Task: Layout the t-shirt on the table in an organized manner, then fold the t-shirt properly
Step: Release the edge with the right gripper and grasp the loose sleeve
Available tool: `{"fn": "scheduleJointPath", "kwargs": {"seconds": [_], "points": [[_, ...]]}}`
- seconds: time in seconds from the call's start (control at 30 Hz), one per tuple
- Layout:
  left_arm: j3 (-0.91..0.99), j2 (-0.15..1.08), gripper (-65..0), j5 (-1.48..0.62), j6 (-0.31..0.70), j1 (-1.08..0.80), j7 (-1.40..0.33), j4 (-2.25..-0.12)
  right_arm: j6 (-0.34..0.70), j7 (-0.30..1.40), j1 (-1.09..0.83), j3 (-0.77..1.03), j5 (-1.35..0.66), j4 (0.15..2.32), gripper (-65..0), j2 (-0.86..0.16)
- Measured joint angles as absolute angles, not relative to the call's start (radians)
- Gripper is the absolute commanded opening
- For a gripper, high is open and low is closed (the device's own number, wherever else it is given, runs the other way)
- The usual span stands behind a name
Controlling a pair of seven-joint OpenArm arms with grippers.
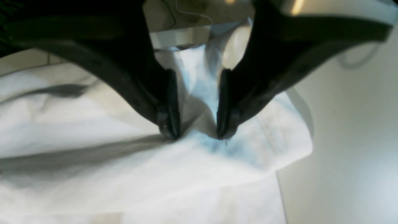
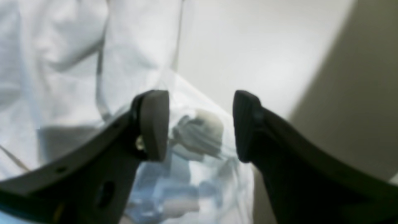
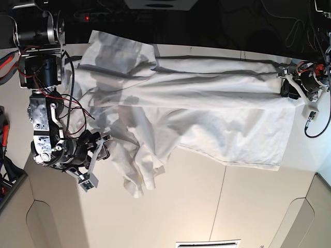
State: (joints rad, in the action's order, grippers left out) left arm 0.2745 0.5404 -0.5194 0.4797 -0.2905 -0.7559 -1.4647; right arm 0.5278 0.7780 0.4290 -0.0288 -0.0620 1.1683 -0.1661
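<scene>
Both tools spread over the t-shirt [image 3: 196, 113] on the white table [image 3: 207, 206].

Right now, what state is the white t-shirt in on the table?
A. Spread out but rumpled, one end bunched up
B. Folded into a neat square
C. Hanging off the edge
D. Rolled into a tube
A: in the base view the t-shirt lies stretched across the table, full of wrinkles, with a bunched clump at its end near the right arm.
</scene>
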Motion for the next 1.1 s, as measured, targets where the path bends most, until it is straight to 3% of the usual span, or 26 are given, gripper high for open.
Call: {"fn": "scheduleJointPath", "kwargs": {"seconds": [0.47,0.93,1.1], "points": [[0.274,0.540,-40.6,-0.519,0.479,-0.290,-0.756,-1.465,0.528,0.780,0.447,-0.075,-0.061,1.144,-32.5,-0.166],[0.274,0.540,-40.6,-0.519,0.479,-0.290,-0.756,-1.465,0.559,1.014,0.448,-0.075,-0.239,1.292,-32.5,-0.166],[0.274,0.540,-40.5,-0.519,0.479,-0.290,-0.756,-1.465,0.559,0.998,0.429,-0.075,-0.239,1.291,-32.5,-0.166]]}}
